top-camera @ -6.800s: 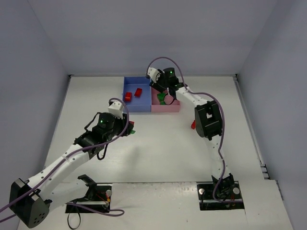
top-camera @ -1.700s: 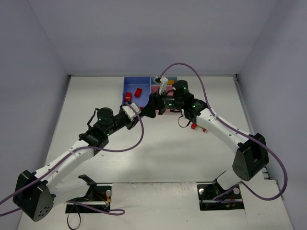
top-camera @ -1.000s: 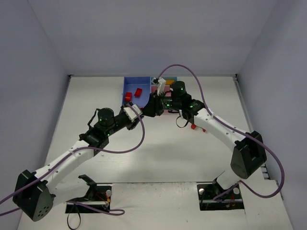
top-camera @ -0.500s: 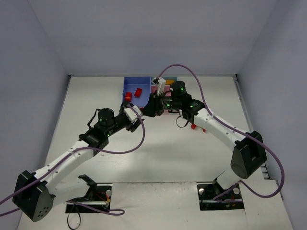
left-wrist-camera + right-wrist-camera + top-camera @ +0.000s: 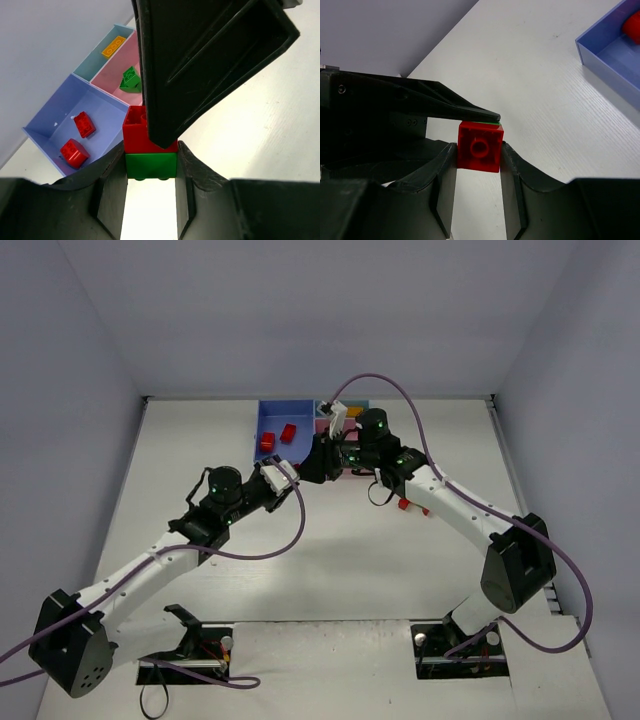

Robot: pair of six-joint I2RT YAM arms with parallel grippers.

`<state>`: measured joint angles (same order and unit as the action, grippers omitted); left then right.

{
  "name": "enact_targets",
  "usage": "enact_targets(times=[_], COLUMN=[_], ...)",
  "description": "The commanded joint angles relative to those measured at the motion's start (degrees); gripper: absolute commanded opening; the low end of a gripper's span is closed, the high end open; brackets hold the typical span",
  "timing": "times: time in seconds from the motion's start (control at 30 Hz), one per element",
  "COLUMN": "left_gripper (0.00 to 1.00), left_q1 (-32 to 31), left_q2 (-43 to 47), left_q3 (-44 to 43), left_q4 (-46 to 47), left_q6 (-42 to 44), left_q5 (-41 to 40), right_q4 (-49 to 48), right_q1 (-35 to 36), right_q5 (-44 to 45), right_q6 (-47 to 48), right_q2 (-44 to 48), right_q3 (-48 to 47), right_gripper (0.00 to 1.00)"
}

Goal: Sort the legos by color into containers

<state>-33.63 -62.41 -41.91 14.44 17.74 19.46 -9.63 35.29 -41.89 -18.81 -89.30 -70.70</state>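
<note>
A two-brick stack hangs in the air between my grippers, in front of the trays. My left gripper [image 5: 151, 161] is shut on its green brick [image 5: 150, 166]. My right gripper [image 5: 479, 150] is shut on its red brick [image 5: 480, 146]. In the top view the left gripper [image 5: 293, 476] and right gripper [image 5: 318, 462] meet tip to tip. The blue tray [image 5: 102, 105] holds two red bricks [image 5: 84, 124] [image 5: 74, 152]. The pink tray [image 5: 116, 67] holds a green brick [image 5: 131, 80]. The teal tray [image 5: 95, 62] holds a yellow brick [image 5: 113, 46].
A loose red brick [image 5: 404, 505] lies on the white table under the right forearm. The tray cluster [image 5: 300, 452] stands at the back centre, partly hidden by the right arm. Walls close the table on three sides.
Since the earliest frame both arms have come together in front of the trays, each gripping one end of the stack. Over the last second they have hardly moved.
</note>
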Motion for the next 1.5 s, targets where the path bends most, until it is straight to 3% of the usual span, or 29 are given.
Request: enact_targets(times=[0.0,0.43,0.83,0.9,1.0,1.03,1.13,1.3,1.47], left_gripper=[0.00,0.00,0.00,0.00,0.00,0.00,0.00,0.00,0.03], left_q1=[0.1,3.6,3.5,3.6,3.6,3.6,3.6,3.5,3.6], left_q2=[-0.2,4.0,17.2,18.9,19.8,19.8,18.8,12.6,-0.4], left_q3=[0.5,11.1,11.7,11.8,11.6,11.2,10.5,6.4,-1.1], left_q4=[4.5,6.4,-6.0,-6.7,-7.8,-8.3,-8.2,-5.2,-1.6], left_q6=[-2.0,-20.7,-26.9,-27.8,-28.7,-28.9,-29.3,-29.4,-27.3], left_q5=[0.0,-4.8,-10.8,-11.2,-12.1,-12.5,-13.0,-13.1,-9.9], right_q4=[-3.6,-3.5,-5.8,-5.9,-6.2,-6.1,-6.0,-6.2,-6.2], right_q1=[-0.2,-4.8,-3.9,-3.8,-3.7,-3.6,-3.6,-4.6,-9.9], right_q5=[-1.6,2.4,13.8,14.6,16.4,16.7,17.9,19.5,26.3], right_q6=[0.7,6.6,16.6,17.4,17.8,17.8,17.8,18.3,13.8], right_q2=[2.1,-2.0,-26.8,-30.2,-35.5,-37.5,-39.4,-33.9,-23.6], right_q3=[-1.2,-6.9,-23.2,-27.8,-33.3,-34.4,-37.2,-34.1,-24.6], right_gripper=[0.00,0.00,0.10,0.15,0.29,0.41,0.64,0.73,0.73])
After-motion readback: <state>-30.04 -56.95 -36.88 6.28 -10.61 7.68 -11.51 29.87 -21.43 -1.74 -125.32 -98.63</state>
